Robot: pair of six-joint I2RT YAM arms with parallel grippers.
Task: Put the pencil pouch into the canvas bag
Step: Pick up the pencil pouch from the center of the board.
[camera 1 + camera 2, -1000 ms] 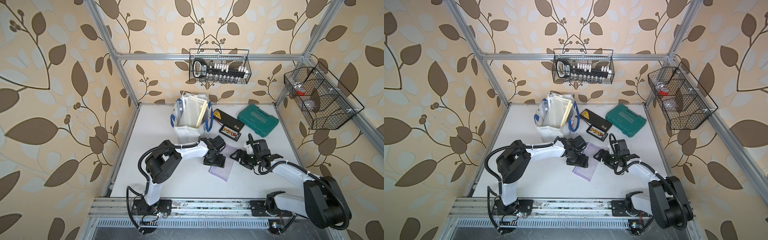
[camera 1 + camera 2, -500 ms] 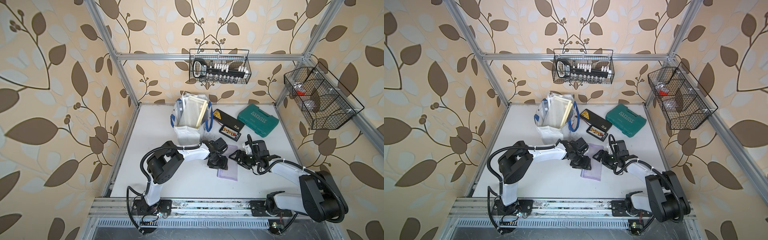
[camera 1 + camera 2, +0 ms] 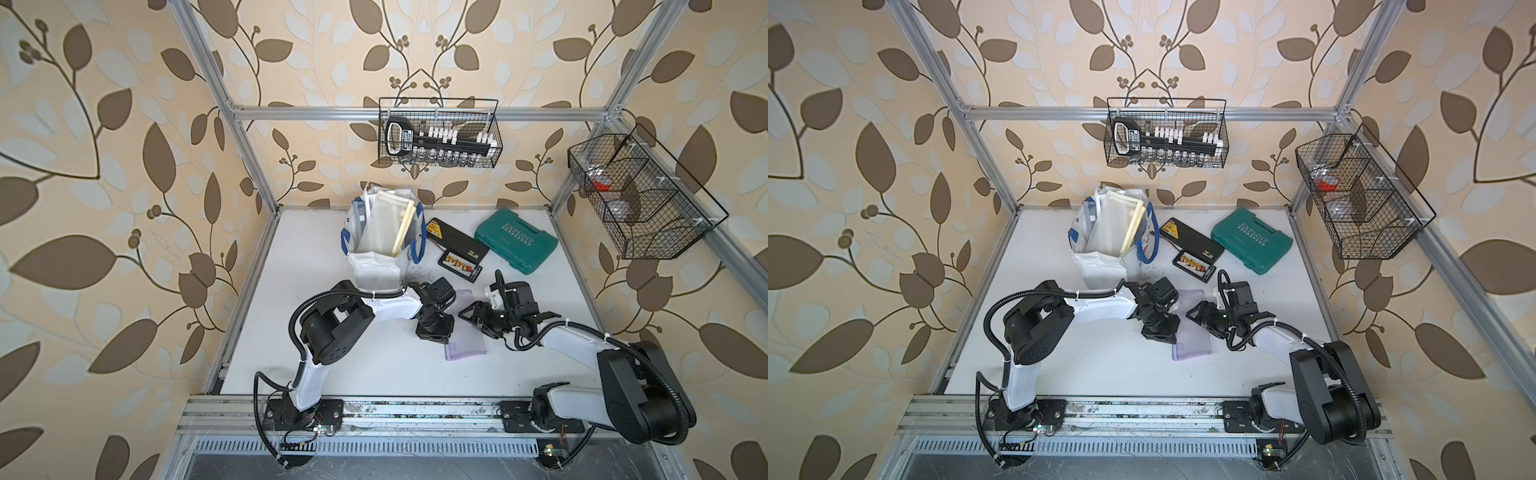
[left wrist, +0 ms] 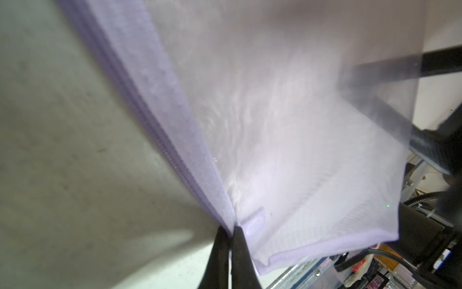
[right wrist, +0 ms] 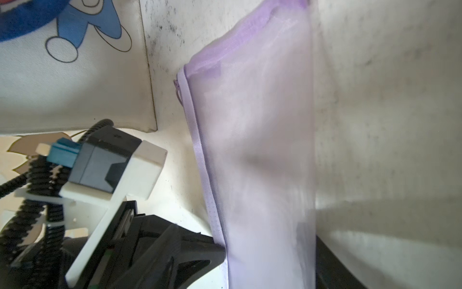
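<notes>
The pencil pouch (image 3: 467,351) is a see-through lilac mesh pouch with a zip, partly raised off the white table in both top views (image 3: 1194,349). My left gripper (image 4: 231,229) is shut on the pouch's (image 4: 287,150) zip edge near one corner. My right gripper (image 5: 270,250) stands open astride the pouch (image 5: 255,150), one finger (image 5: 200,250) touching its zip side. In a top view the two grippers (image 3: 446,338) (image 3: 478,322) face each other across the pouch. The canvas bag (image 3: 376,266) stands upright just behind my left arm, white with blue handles and sheets inside.
A green tool case (image 3: 515,241), a black case (image 3: 455,241) and an open bit holder (image 3: 459,264) lie behind the grippers. Wire baskets hang on the back wall (image 3: 438,133) and the right wall (image 3: 636,195). The bag's printed side (image 5: 75,75) is close to my right wrist camera.
My left gripper has closed on the pouch's zip edge and shifted a little to the right with it. My right gripper's jaws have narrowed.
</notes>
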